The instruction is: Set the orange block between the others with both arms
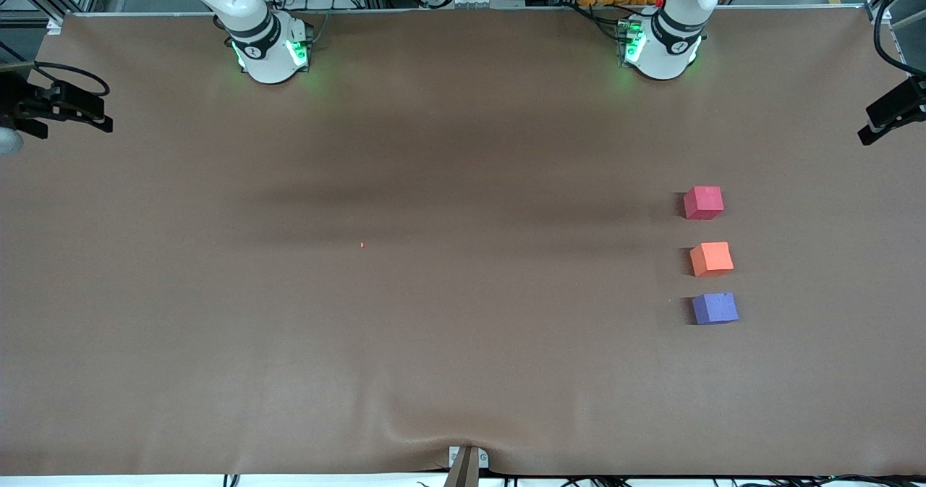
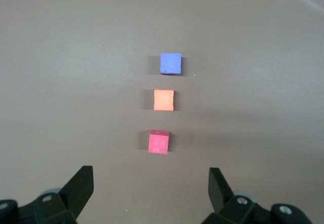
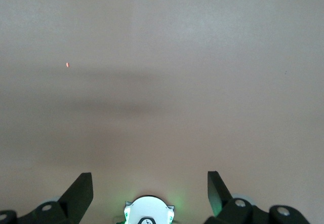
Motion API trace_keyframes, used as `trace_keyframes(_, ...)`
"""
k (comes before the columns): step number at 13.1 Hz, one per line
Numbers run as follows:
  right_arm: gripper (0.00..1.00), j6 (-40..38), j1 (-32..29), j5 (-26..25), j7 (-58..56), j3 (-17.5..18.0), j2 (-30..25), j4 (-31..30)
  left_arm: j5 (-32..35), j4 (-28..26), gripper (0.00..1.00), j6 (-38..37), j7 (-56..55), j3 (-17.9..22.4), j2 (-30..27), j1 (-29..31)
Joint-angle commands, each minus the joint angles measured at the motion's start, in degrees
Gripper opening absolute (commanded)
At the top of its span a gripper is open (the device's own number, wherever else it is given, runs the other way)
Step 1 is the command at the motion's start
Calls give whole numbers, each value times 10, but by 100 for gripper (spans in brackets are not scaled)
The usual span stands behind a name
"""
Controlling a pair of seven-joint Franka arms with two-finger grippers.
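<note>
The brown worktop [image 1: 434, 342] filled nearly the whole front view, its edges running along the top and bottom of the frame, and most of its surface lay bare, leaving wide room across the middle and toward the right arm's end. A tiny orange speck [image 1: 362, 244] sat alone near the centre of the frame.

Three cubes stood in a column in the right-hand part of the front view, toward the left arm's end. The orange block [image 1: 711, 258] lay between the other two, apart from both: the pinkish-red cube [image 1: 703, 202] above it in the frame, farther from the front camera, and the purple-blue cube [image 1: 715, 308] below it, nearer that camera.

The left gripper [image 2: 151, 183] hung high over the worktop with its jaws spread wide and holding nothing. In the left wrist view the column sat mid-frame, above the gap between the fingers [image 2: 81, 186], the pinkish-red cube closest to them.

The right gripper [image 3: 150, 186] was likewise open and empty, over bare worktop with its own green-lit base [image 3: 149, 211] showing at the bottom of its frame. Both arms were held high, out toward the two ends of the worktop.
</note>
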Motion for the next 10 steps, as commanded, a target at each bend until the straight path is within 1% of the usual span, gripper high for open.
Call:
trace_keyframes(1, 100, -6, -4, 7, 7, 3, 3, 9, -12, -40, 100, -2, 5, 13, -31, -11)
trace_keyframes(2, 100, -6, -5, 7, 7, 3, 3, 9, -12, -62, 100, 1, -4, 16, -42, -18)
trace_keyframes(3, 100, -7, -6, 7, 7, 3, 3, 9, -12, -72, 100, 2, -6, 18, -46, -24)
trace_keyframes(7, 100, -7, -2, 7, 8, 3, 3, 10, -5, -61, 100, 1, 6, 24, -29, -28)
trace_keyframes(10, 100, -8, -2, 7, 7, 3, 4, 9, -4, -58, 100, 0, 3, 29, -29, -33)
